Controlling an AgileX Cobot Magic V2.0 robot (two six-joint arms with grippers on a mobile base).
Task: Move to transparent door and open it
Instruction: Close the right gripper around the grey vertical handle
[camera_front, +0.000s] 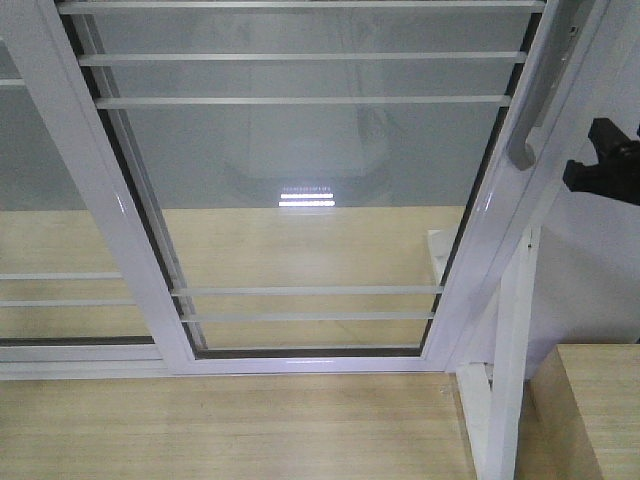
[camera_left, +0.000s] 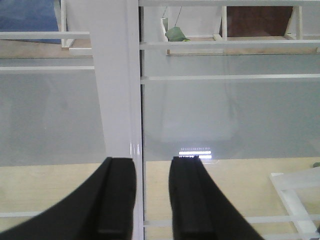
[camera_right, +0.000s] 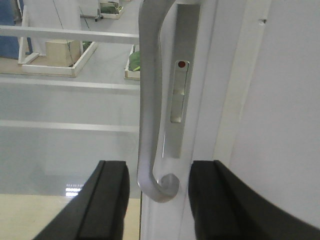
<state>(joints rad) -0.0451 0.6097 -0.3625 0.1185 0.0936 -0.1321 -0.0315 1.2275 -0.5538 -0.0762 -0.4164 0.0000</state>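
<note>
Close up, the right gripper (camera_right: 159, 200) is open. Its two black fingers (camera_right: 110, 200) stand on either side of the curled lower end of the grey pull handle (camera_right: 149, 100), and no contact is visible. The handle runs up the white right edge of the transparent door (camera_front: 300, 150), which fills the front view, its glass crossed by thin white bars (camera_front: 300, 57). The left gripper (camera_left: 152, 200) is also open and holds nothing. It faces a white frame post (camera_left: 115, 90) between glass panes. Pale wooden floor (camera_front: 200, 420) lies below the door.
</note>
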